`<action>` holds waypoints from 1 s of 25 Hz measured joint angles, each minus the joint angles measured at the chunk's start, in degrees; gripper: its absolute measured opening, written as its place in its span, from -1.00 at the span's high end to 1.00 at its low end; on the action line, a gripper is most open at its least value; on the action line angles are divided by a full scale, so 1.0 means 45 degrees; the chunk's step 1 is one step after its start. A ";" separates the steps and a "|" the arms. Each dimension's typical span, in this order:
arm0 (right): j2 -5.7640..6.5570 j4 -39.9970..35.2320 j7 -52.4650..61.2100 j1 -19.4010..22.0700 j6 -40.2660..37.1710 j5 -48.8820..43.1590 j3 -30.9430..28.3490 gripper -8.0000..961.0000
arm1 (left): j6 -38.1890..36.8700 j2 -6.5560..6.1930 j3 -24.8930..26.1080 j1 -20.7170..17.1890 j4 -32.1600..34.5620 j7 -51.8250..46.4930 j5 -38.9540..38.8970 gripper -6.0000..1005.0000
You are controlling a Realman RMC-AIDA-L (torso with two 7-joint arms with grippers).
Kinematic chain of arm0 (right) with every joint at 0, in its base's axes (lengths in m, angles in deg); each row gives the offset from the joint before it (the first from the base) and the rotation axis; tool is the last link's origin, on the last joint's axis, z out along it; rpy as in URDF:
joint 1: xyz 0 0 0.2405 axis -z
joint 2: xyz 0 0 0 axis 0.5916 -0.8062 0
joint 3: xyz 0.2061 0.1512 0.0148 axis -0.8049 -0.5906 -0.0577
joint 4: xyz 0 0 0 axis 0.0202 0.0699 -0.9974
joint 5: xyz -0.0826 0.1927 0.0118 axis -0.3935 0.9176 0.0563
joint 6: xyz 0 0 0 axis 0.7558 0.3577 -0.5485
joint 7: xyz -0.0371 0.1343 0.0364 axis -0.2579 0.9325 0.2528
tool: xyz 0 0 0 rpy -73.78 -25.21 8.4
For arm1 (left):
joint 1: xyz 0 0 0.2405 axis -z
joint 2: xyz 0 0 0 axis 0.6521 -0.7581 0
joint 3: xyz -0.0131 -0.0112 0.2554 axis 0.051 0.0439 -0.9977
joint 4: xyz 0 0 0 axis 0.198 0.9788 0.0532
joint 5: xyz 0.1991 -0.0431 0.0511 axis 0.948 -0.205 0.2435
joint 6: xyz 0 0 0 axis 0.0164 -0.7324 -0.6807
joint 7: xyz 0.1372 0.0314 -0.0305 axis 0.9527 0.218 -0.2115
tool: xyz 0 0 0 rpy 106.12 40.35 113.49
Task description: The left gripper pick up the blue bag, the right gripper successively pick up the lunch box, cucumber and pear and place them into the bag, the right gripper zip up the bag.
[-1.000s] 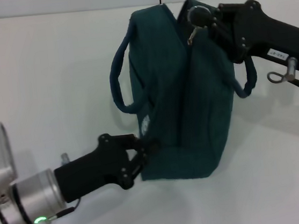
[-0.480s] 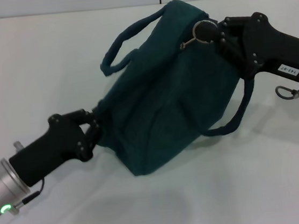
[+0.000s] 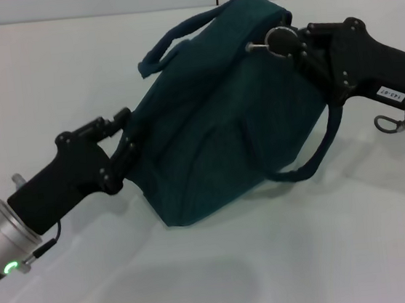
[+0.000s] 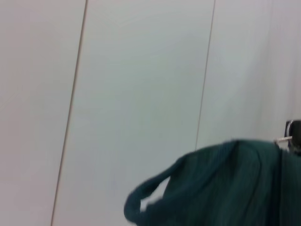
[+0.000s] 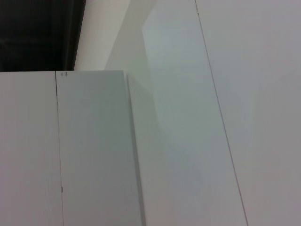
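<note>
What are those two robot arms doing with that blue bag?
The left one is letting go of the blue bag and the right one is holding it, tilted above the white table. The left gripper is opening at the bag's lower end, and the right gripper is at the upper end, by the metal zipper ring. The bag looks closed, and no food or lunch box shows anywhere outside it.

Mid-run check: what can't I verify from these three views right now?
- Bag contents: the blue bag hides its inside in the head view.
- Right gripper grip: fingers buried against the bag's top by the ring pull.
- Right wrist view: only white panels.
- Left wrist view: bag cut off by the frame edge.
</note>
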 joint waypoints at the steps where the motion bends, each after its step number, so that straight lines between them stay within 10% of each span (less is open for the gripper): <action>1: -0.0001 0.0007 -0.0031 0.0000 0.0000 0.0000 0.0003 0.96 | -0.0079 0.0021 0.0095 0.0029 0.0001 0.0006 -0.0010 0.60; 9: -0.0006 0.0020 -0.0094 0.0084 -0.0017 0.0010 0.0032 0.96 | -0.0980 0.0077 0.0477 0.0266 0.0002 0.0228 -0.0055 0.10; 25: -0.0012 0.0019 -0.0302 0.0144 -0.0024 0.0092 -0.0010 0.96 | -0.2374 0.0045 0.0368 0.0808 -0.0018 -0.1258 0.0744 -0.02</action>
